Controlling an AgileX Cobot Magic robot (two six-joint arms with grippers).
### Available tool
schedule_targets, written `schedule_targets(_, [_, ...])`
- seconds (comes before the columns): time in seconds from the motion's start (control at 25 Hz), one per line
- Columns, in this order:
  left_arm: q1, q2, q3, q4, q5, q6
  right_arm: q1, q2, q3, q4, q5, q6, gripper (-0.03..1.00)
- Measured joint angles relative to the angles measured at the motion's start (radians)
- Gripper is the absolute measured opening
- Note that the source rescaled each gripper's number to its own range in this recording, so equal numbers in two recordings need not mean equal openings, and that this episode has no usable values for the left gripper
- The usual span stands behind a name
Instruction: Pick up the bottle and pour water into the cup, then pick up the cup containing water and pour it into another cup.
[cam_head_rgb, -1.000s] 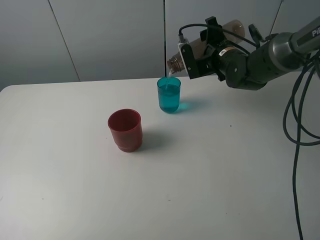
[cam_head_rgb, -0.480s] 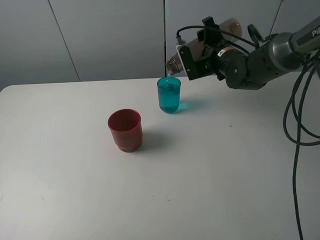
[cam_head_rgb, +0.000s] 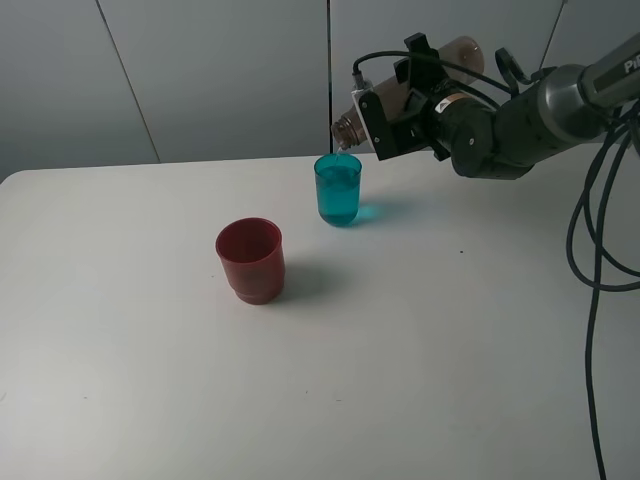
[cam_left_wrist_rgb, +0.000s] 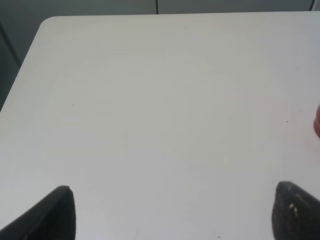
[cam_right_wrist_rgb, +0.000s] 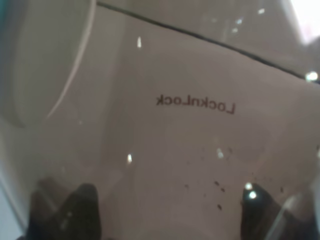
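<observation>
The smoky brown bottle (cam_head_rgb: 349, 125) is tilted downward in the air, its open mouth just above the rim of the teal cup (cam_head_rgb: 338, 190), which stands at the back middle of the table and holds water. My right gripper (cam_head_rgb: 400, 108) is shut on the bottle's body. In the right wrist view the bottle (cam_right_wrist_rgb: 190, 125) fills the picture, with the right gripper (cam_right_wrist_rgb: 162, 215) clamped on its two sides. The dark red cup (cam_head_rgb: 250, 260) stands upright, in front and to the left of the teal one. My left gripper (cam_left_wrist_rgb: 175, 215) is open over bare table, with a sliver of the red cup (cam_left_wrist_rgb: 317, 120) at the picture's edge.
The white table (cam_head_rgb: 420, 350) spreads around both cups. Black cables (cam_head_rgb: 590, 250) hang at the right edge, behind the right arm. A grey panelled wall (cam_head_rgb: 200, 80) runs close behind the table's back edge.
The right gripper and the bottle shifted slightly to the left over the teal cup, then held still. Neither cup has moved.
</observation>
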Motion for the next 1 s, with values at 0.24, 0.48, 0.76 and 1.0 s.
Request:
schedule_targets(0.24, [0.000,0.000,0.000,0.000,0.000,0.000,0.000,0.000,0.000,0.000,0.038,0.073,0.01])
schedule_targets(0.48, [0.000,0.000,0.000,0.000,0.000,0.000,0.000,0.000,0.000,0.000,0.060,0.296,0.01])
schedule_targets(0.76, [0.000,0.000,0.000,0.000,0.000,0.000,0.000,0.000,0.000,0.000,0.110,0.651,0.01])
schedule_targets(1.0, [0.000,0.000,0.000,0.000,0.000,0.000,-0.011,-0.007,0.000,-0.084,0.148,1.000,0.01])
